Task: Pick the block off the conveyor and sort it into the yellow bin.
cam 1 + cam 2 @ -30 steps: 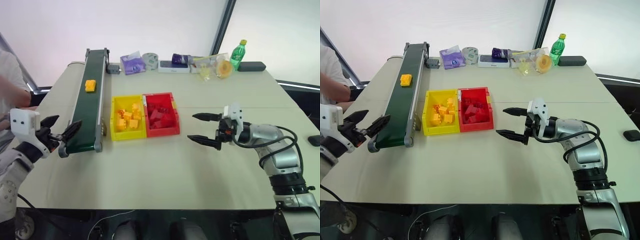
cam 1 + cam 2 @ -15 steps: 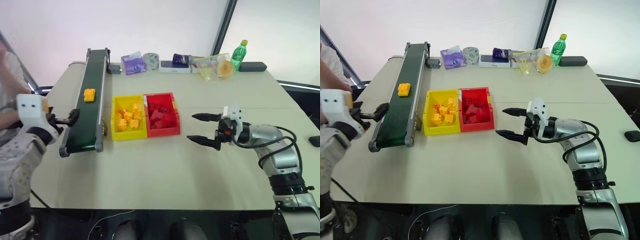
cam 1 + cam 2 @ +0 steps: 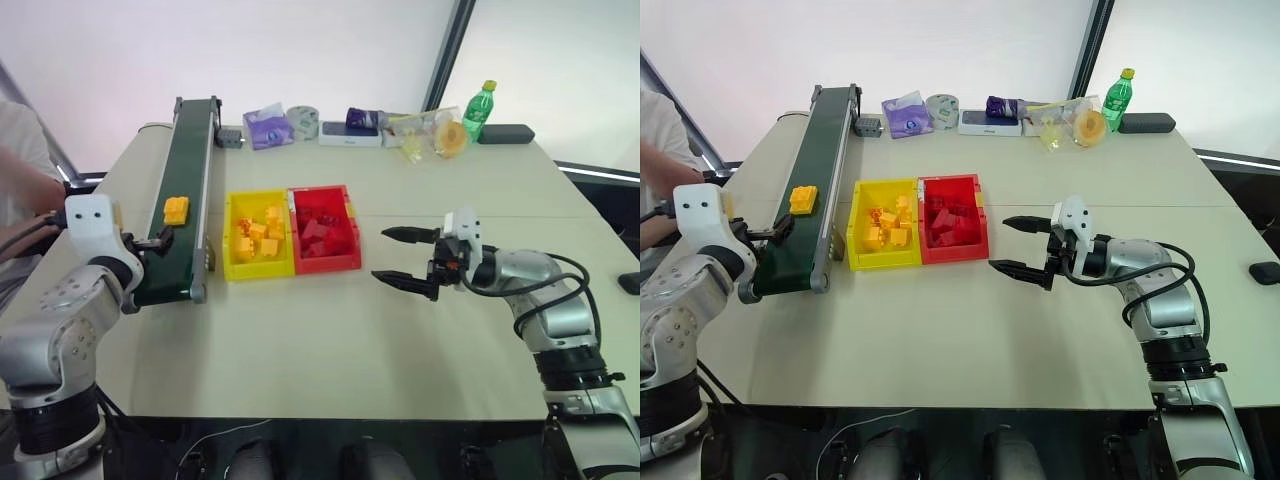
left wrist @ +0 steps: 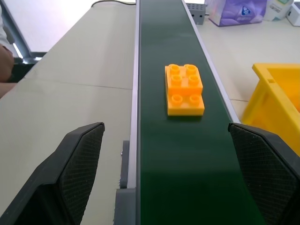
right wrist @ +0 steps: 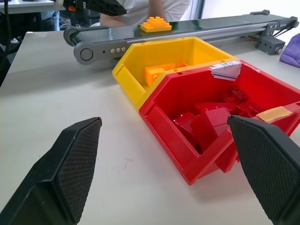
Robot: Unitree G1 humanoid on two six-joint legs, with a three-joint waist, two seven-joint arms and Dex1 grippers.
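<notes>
The yellow-orange block point(image 3: 176, 210) lies flat on the dark green conveyor point(image 3: 190, 140), on the belt's near half. My left gripper point(image 3: 152, 243) is open at the belt's near end and points along it. In the left wrist view the block point(image 4: 184, 89) sits a little ahead of the gripper point(image 4: 165, 127), whose fingers straddle the belt's width without touching it. The yellow bin point(image 3: 228, 235) stands just right of the conveyor and holds several yellow bricks. My right gripper point(image 3: 380, 255) hangs open and empty over the table, right of the bins and pointing at them.
A red bin point(image 3: 325, 265) of red bricks adjoins the yellow one. A person's arm point(image 3: 25, 195) is at the table's left edge. Along the far edge lie a purple pouch point(image 3: 265, 125), a tape roll point(image 3: 300, 120), a green bottle point(image 3: 476, 108) and a black case point(image 3: 505, 132).
My left gripper has shifted a little and turned at the belt's near end, now pointing along the belt. The block has ridden closer to me. The right arm has not moved.
</notes>
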